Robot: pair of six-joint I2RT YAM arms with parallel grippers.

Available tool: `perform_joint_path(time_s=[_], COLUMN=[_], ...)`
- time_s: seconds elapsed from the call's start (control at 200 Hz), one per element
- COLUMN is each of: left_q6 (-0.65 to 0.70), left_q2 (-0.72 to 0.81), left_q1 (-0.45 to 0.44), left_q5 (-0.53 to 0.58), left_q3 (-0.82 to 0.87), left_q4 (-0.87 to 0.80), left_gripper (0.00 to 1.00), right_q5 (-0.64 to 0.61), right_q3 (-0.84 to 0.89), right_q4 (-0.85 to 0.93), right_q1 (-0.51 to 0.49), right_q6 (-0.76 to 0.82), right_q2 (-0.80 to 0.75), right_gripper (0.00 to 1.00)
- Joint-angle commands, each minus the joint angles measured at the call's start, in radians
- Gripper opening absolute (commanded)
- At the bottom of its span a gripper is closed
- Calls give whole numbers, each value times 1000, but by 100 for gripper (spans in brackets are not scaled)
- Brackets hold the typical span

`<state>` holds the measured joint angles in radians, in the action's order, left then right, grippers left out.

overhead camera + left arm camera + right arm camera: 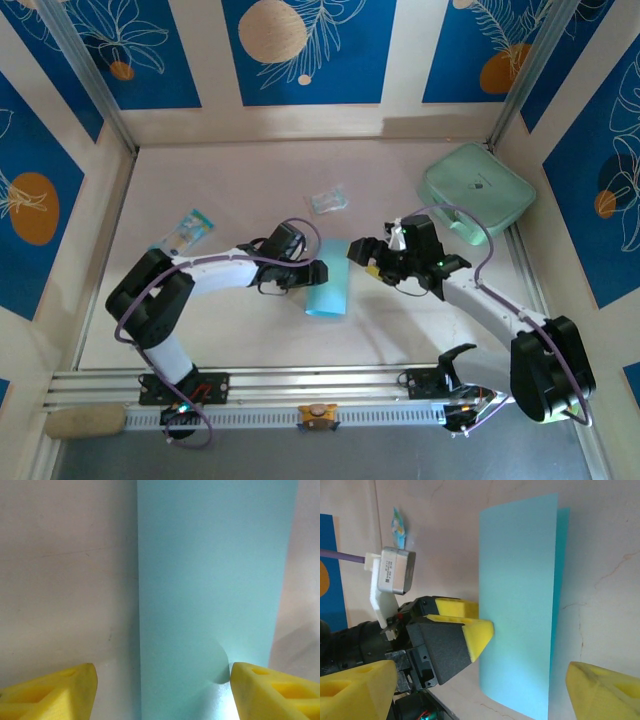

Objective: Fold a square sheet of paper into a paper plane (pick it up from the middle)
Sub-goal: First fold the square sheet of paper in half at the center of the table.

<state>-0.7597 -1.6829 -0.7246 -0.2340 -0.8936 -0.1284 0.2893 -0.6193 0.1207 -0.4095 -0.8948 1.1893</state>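
— Two grippers meet over the sheet (327, 291) at mid-frame in the top view. How is the left gripper (162, 692) set?
— Part open. In its wrist view the yellow fingers (57, 692) sit in the two bottom corners, and the sheet runs up the frame between them. The lower-left finger is over bare table (65, 580). The lower-right one sits at the sheet's right edge. Nothing is clamped.
— And from the right wrist?
— There a left fingertip overlaps the sheet's left edge at mid-frame. Whether it presses down I cannot tell.
— The right gripper (482, 680)?
— Spread wide, one finger in each bottom corner, neither touching the sheet.
— The sheet's shape?
— A light-blue rectangle folded in half, lying on the table. A second layer peeks out along its right side in the right wrist view.
— Anything else?
— A packet (188, 231) left of centre, a clear wrapper (328, 200) above the sheet and a mint case (478, 192) at upper right, all apart from the paper.
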Motion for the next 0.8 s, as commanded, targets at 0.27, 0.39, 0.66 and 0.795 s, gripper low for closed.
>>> perform_joint_path(time_s=[0.27,0.39,0.66,0.795], left_q6=[25,50,106,128], left_q2=[6,-19,-70,-94], left_q1=[34,34,35,34], left_q5=[46,49,58,33], left_q3=[-9,-39,-95,-110], left_q4=[-62,-108,-191,-189], left_gripper=[66,62,64,64], right_q5=[18,10,0,2], right_q3=[-39,-43,-38,-38], right_q4=[-27,-24,-28,-35], right_q1=[-41,-49,-54,-59], right_q6=[-19,-28,-30,-34], right_q2=[89,111,131,144], right_gripper=[81,81,80,76])
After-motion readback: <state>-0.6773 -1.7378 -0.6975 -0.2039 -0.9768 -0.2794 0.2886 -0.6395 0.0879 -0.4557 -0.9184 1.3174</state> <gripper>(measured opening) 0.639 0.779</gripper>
